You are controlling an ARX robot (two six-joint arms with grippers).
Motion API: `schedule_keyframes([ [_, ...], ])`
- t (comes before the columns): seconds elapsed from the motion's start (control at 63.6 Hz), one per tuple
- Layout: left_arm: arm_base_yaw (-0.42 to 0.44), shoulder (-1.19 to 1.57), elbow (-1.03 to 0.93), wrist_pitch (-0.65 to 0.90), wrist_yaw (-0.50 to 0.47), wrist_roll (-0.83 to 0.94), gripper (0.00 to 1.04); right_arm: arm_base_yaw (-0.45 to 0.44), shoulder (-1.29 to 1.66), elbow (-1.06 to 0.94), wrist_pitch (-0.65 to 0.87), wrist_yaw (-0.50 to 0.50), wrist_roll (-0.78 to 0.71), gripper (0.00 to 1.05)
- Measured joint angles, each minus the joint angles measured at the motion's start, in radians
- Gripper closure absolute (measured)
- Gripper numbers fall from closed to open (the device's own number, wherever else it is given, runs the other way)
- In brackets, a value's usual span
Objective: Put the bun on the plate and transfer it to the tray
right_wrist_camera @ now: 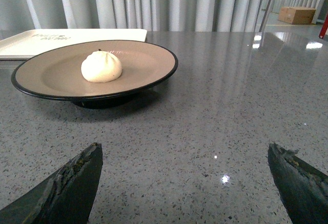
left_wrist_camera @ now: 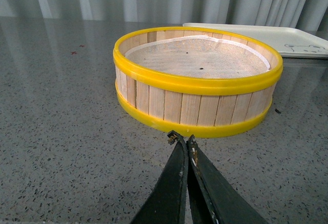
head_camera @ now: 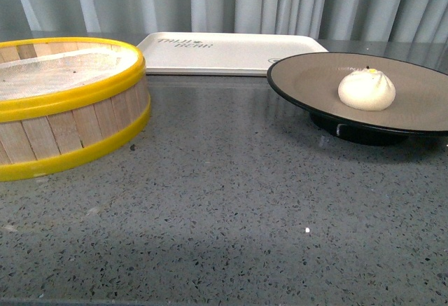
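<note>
The bun [right_wrist_camera: 101, 66] sits on the plate [right_wrist_camera: 148, 60], so step 1 looks done. The plate stands just ahead of the right gripper [right_wrist_camera: 184, 149], whose jaws are spread wide, probably to take its rim. The tray [right_wrist_camera: 72, 42] lies beyond the plate. The left gripper [left_wrist_camera: 183, 140], jaws pressed together and holding nothing, waits before the steamer basket [left_wrist_camera: 197, 106].

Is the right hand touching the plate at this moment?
Apart. The right wrist view shows the right hand open, with a stretch of bare countertop between it and the plate.
</note>
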Motion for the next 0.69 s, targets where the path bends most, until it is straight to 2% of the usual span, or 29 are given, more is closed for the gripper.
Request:
schedule_keyframes([
  [0.079,0.000,0.000,0.000,0.000,0.000,0.000,1.01,0.000,0.000,0.000,0.000,0.000,0.000,0.08],
  [0.236,0.000,0.000,0.000,0.000,0.000,0.000,0.75,0.000,0.000,0.000,0.000,0.000,0.000,0.08],
  [0.267,0.000,0.000,0.000,0.000,0.000,0.000,0.70,0.023,0.021,0.016,-0.048,0.065,0.002,0.08],
  [0.362,0.000,0.000,0.000,0.000,-0.003,0.000,0.54,0.169,0.181,0.145,-0.282,0.381,-0.006,0.08],
  [0.393,0.000,0.000,0.000,0.000,-0.002,0.000,0.47,0.203,0.242,0.191,-0.305,0.450,-0.025,0.08],
  [0.456,0.000,0.000,0.000,0.000,0.000,0.000,0.34,0.160,0.320,0.277,-0.241,0.386,-0.031,0.08],
  [0.582,0.000,-0.001,0.000,0.000,-0.001,0.000,0.05,-0.143,0.569,0.473,-0.005,0.075,0.063,0.08],
  [0.692,0.000,-0.001,0.000,0.000,0.000,0.000,0.07,-0.278,0.787,0.561,0.074,-0.064,0.212,0.08],
])
